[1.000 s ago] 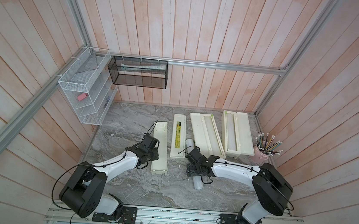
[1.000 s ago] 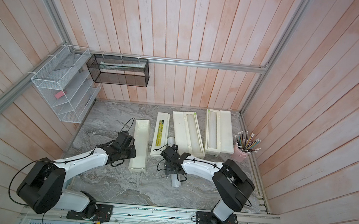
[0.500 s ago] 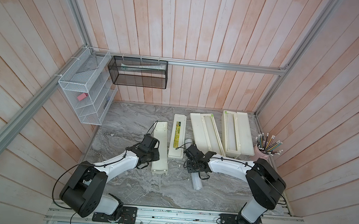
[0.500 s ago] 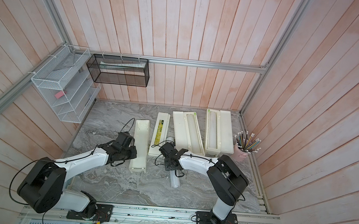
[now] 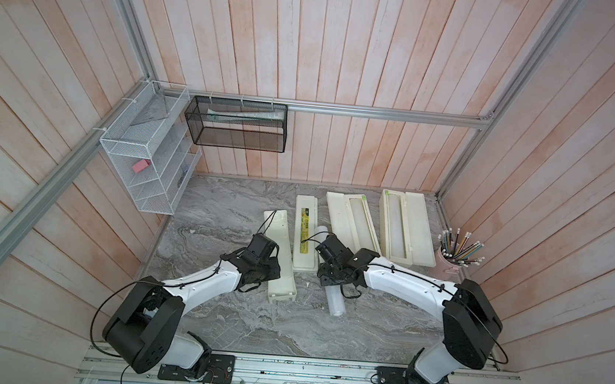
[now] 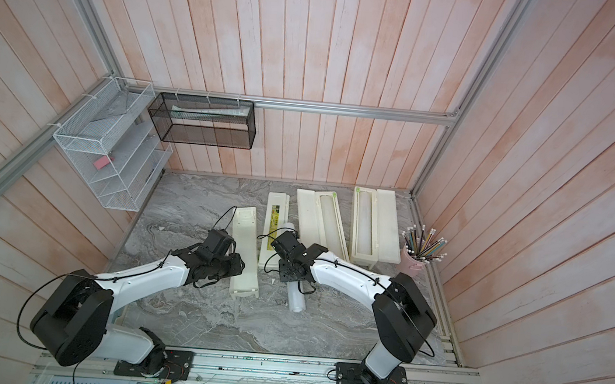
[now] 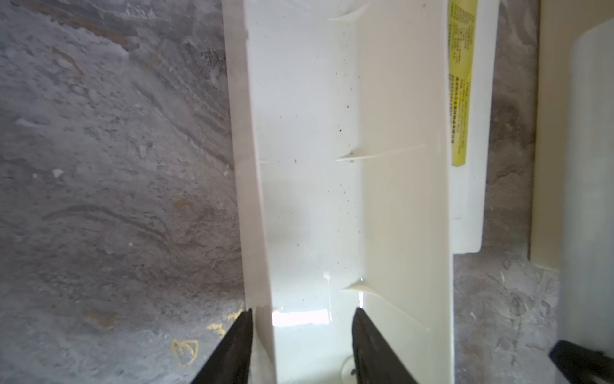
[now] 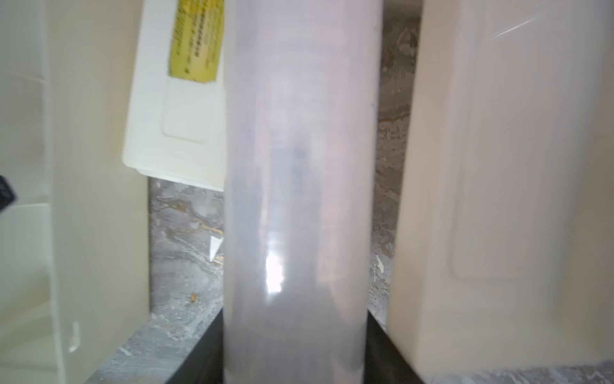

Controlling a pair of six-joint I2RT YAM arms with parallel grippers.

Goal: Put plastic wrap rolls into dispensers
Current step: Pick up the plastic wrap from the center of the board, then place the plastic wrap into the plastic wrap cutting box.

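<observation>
The long translucent-white plastic wrap roll (image 5: 336,304) is held above the grey marble table (image 5: 247,322). Its long axis runs away from the robot, roughly parallel to the cream-white rectangular plastic dispenser (image 5: 285,287) near it. The jaws of the right gripper (image 8: 295,335) pinch the roll across its width. The jaws of the left gripper (image 7: 300,332) stand spread, straddling one long wall of that open dispenser.

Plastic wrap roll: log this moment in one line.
right gripper shut on plastic wrap roll | left gripper open astride empty dispenser wall | roll outside dispenser
</observation>
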